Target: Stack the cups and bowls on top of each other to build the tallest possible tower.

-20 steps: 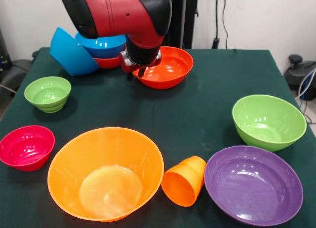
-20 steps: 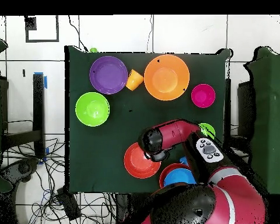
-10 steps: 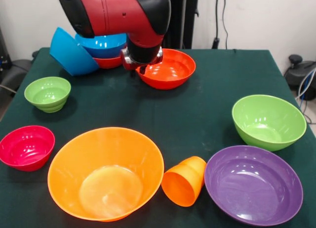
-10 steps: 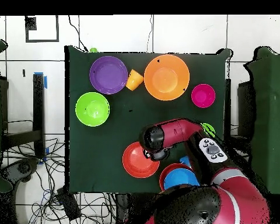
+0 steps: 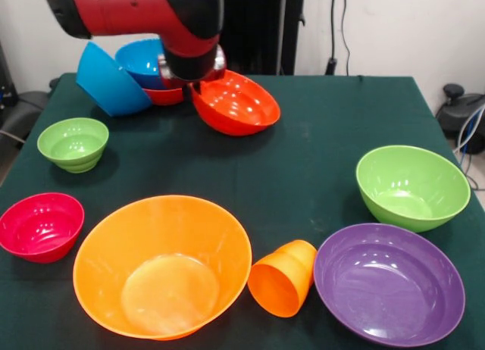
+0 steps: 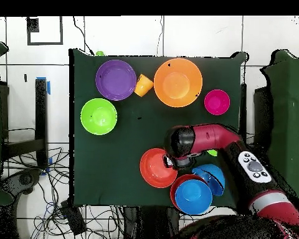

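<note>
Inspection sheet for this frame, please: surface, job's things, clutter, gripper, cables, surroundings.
Surface: green cloth table.
Job's things: red-orange bowl tilted at the gripper; blue bowl nested in a red-orange one, another blue bowl leaning beside; two green bowls, magenta bowl, orange bowl, purple bowl standing apart; orange cup on its side.
Clutter: nothing seen.
Gripper: at the tilted bowl's rim; fingers hidden.
Cables: on wall and floor.
Surroundings: tiled floor.
</note>
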